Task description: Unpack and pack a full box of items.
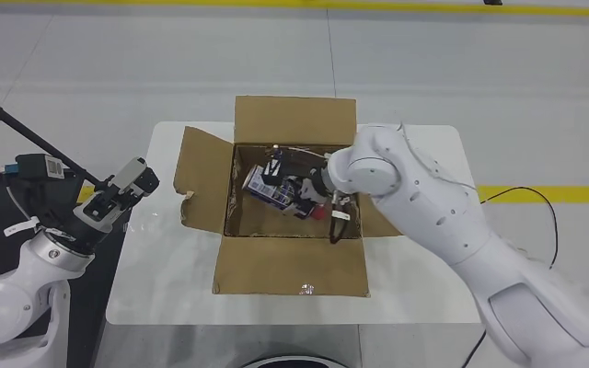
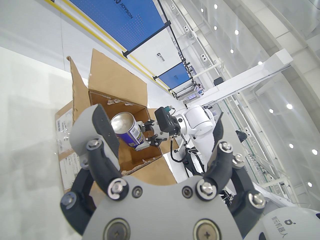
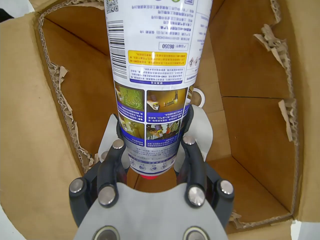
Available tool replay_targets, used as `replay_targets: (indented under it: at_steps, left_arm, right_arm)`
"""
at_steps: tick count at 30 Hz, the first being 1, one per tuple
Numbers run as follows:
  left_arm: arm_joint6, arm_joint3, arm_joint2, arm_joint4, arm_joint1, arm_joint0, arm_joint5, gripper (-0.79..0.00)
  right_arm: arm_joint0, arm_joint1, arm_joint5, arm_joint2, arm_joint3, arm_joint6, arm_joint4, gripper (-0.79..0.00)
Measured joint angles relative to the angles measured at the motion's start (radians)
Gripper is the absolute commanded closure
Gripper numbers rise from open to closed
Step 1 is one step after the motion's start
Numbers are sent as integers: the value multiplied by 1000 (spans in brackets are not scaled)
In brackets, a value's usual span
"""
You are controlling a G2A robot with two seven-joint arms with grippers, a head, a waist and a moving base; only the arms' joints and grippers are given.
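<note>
Pinching the spray can (image 3: pixel 155 51) by its capped end, my right gripper (image 3: pixel 152 126) holds it in the box (image 3: pixel 250 76), axis straight out, seemingly tilted; left gripper (image 2: pixel 160 123) spread, farther off.

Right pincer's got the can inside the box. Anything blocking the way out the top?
Nothing visible. The box has its flaps folded outward, so the opening above the can in the right pincer is uncovered.

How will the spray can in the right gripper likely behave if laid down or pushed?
The spray can is a smooth cylinder, so on its side it would probably roll. Tall and narrow, it may tip if stood upright. The right gripper clamps near one end, so it might swing.
</note>
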Motion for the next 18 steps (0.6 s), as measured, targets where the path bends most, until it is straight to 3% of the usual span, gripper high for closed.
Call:
replay_targets:
  at_steps: [10, 12, 18]
  left_arm:
    - [0, 0, 0, 0, 0, 0, 0, -785]
    - [0, 0, 0, 0, 0, 0, 0, -785]
    - [0, 0, 0, 0, 0, 0, 0, -785]
  right_arm:
    - [40, -52, -74, -132, 120, -3, 64, 0]
    - [54, -60, -79, -162, 145, -9, 78, -62]
    - [88, -80, -112, -242, 212, -41, 121, -58]
